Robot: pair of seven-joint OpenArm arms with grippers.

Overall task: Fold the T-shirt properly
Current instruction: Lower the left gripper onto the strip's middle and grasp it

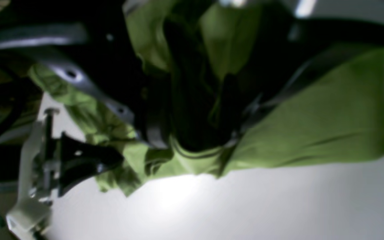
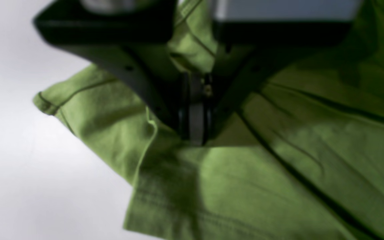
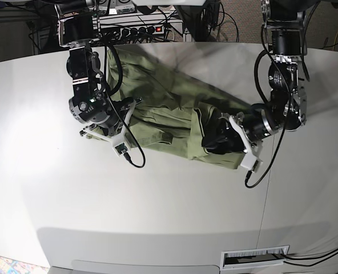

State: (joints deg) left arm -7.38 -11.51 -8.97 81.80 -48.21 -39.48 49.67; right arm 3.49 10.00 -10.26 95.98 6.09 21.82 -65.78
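Observation:
The sage-green T-shirt [image 3: 169, 108] lies crumpled across the back half of the white table, from the back left to the middle right. My left gripper [image 3: 217, 137] is buried in its right end. In the left wrist view the left gripper [image 1: 193, 133] has bunched fabric between its dark fingers and the cloth [image 1: 328, 126] drapes over the table. My right gripper [image 3: 129, 114] sits at the shirt's left side. In the right wrist view the right gripper [image 2: 195, 131] is pressed shut on a fold of the shirt [image 2: 278, 173], beside a hemmed sleeve corner [image 2: 78, 106].
The white table [image 3: 157, 211] stretches wide in front of the shirt. A power strip and cables [image 3: 140, 28] lie behind the back edge. A vent slot [image 3: 254, 258] sits at the front right. The other arm's black and white parts [image 1: 45, 160] show at the left wrist view's lower left.

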